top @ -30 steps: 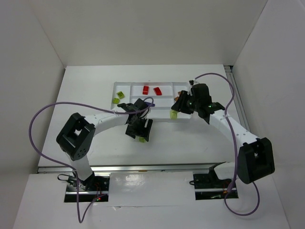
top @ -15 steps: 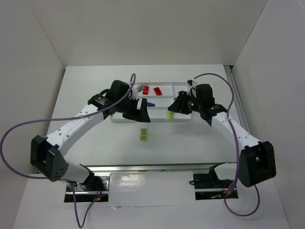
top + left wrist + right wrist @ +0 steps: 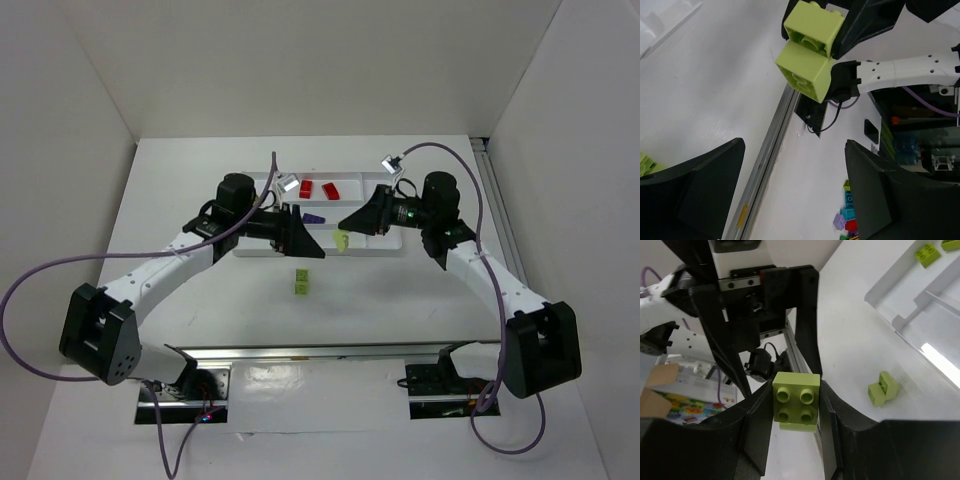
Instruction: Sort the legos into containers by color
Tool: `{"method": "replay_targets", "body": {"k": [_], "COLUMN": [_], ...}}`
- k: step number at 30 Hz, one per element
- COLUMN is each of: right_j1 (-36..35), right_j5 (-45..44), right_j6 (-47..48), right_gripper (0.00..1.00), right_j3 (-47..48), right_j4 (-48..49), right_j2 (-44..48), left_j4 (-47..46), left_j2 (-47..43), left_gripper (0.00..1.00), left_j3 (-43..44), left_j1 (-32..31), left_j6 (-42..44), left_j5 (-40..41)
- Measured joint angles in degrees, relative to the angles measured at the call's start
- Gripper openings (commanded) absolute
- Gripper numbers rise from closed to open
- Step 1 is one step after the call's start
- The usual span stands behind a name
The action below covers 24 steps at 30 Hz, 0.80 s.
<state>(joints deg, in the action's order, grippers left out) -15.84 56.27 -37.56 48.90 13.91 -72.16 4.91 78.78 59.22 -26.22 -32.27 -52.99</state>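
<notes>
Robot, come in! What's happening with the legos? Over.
Left fingers open, empty. Right fingers shut on green lego stack. Single green brick loose before tray.

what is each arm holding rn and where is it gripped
The right end effector holds a yellow-green lego, pinched on two opposite side faces, studs toward the wrist camera. The left end effector is open and holds nothing.

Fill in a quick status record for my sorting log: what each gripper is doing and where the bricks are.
left gripper: open, empty, pointing toward the right one
right gripper: shut on a green brick, held off the table
loose brick: green, on the table in front of the tray
red bricks: two, in the tray's far row
purple brick: in the tray, close to the left gripper
</notes>
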Motion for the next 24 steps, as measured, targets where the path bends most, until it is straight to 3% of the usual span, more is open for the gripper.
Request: {"method": "replay_targets", "body": {"k": [5,17,20,22,24], "right_j1": [-0.6,-4.0,-4.5,-4.7,-4.7], "right_j5": [2.2,3.4,3.3,3.3,3.7], "right_j6": [-2.5,-3.0,-2.6,-2.6,-2.9], "right_gripper": [0.17,0.17,0.17,0.17,0.17], "right_j3": [-0.3,-0.3,-0.3,-0.3,-0.2], "right_j4": [4.0,5.3,5.3,5.3,5.3], "right_j2": [0.0,-0.3,-0.7,-0.9,-1.2], "left_j4": [-10.0,-19.2,-21.3,-22.1,-22.5], "left_j2": [1.8,5.5,5.5,5.5,5.5], "left_gripper": [0.92,0.87,0.76,0.53,0.38], "left_j3": [-2.6,-1.1,-1.1,-1.1,-1.1], "left_j1": [-0.2,-1.3,-2.2,-2.9,-3.4], "left_j6": [-5.6,-9.6,-10.4,-11.3,-11.3], "left_j5": [-3.2,-4.4,-4.4,-4.4,-4.5]}}
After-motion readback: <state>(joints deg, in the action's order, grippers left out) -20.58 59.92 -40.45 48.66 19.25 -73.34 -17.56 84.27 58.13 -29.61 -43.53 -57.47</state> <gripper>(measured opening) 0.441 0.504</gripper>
